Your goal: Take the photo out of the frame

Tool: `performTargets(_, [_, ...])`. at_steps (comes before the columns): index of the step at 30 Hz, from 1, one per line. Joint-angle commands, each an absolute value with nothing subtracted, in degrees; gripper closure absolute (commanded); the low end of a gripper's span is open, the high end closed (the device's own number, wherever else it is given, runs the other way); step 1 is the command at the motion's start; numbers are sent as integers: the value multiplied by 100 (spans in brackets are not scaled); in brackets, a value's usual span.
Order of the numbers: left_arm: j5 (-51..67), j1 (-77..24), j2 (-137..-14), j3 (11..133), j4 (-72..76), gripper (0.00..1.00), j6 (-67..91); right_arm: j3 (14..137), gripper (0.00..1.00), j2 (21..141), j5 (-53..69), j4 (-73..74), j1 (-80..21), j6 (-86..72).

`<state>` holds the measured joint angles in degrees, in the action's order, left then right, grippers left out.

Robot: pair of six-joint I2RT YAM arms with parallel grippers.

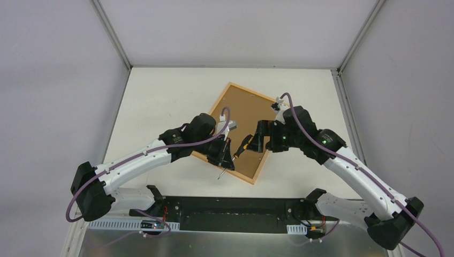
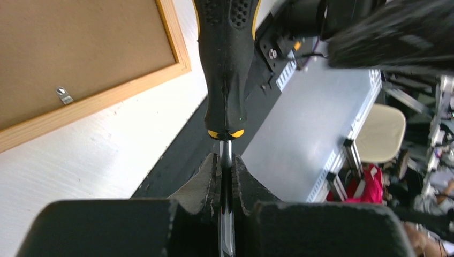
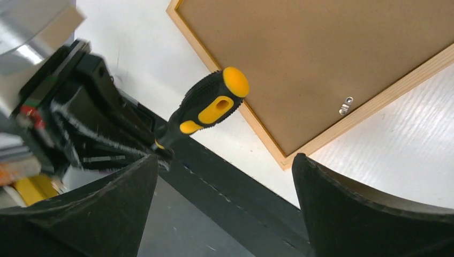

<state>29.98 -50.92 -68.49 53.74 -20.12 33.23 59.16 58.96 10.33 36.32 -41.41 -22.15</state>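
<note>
The frame (image 1: 231,85) lies back side up on the table, its pale wood border around the brown backing board (image 1: 243,110). The photo is hidden under the board. My left gripper (image 1: 227,156) is shut on the metal shaft (image 2: 226,155) of a black-and-yellow screwdriver (image 1: 243,144), held above the frame's near edge. Its handle (image 2: 227,53) points toward my right gripper (image 1: 260,137), which is open and empty, close to the handle (image 3: 211,104) but apart from it. The frame's border (image 3: 321,140) and a metal clip (image 3: 346,105) show in the right wrist view.
Another metal clip (image 2: 64,95) sits on the frame's inner edge in the left wrist view. The black base rail (image 1: 225,211) runs along the table's near edge. White walls enclose the table at the back and sides.
</note>
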Motion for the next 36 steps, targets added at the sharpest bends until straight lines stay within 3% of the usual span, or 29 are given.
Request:
performTargets(1, [4310, -4988, -6631, 5182, -2215, 100, 2646, 6100, 1, 5634, 2032, 4025, -3832, -530])
performTargets(8, [5075, -4982, -6375, 5020, -2583, 100, 1758, 5817, 2, 5753, 4730, 3625, -3277, 129])
performTargets(11, [5550, -4964, -6581, 5061, -2628, 100, 1679, 5818, 4, 6124, 5300, 3487, -3388, 237])
performTargets(16, [6109, -4959, -6846, 5128, -2652, 100, 1626, 6042, 14, 6699, 6006, 3684, -3845, 710])
performTargets(28, [6380, -4831, -6912, 5284, -2994, 100, 1366, 5713, 32, 6614, 6047, 3785, -4387, 1178])
performTargets(33, [6373, -4787, -6869, 5267, -3042, 100, 1329, 5713, 34, 6692, 5979, 3755, -4594, 1248])
performTargets(35, [6374, -4786, -6865, 5271, -3057, 100, 1327, 5724, 48, 6705, 5879, 3725, -4668, 1274])
performTargets(36, [6354, -4784, -6853, 5273, -3058, 100, 1328, 5744, 61, 6718, 5810, 3756, -4694, 1296])
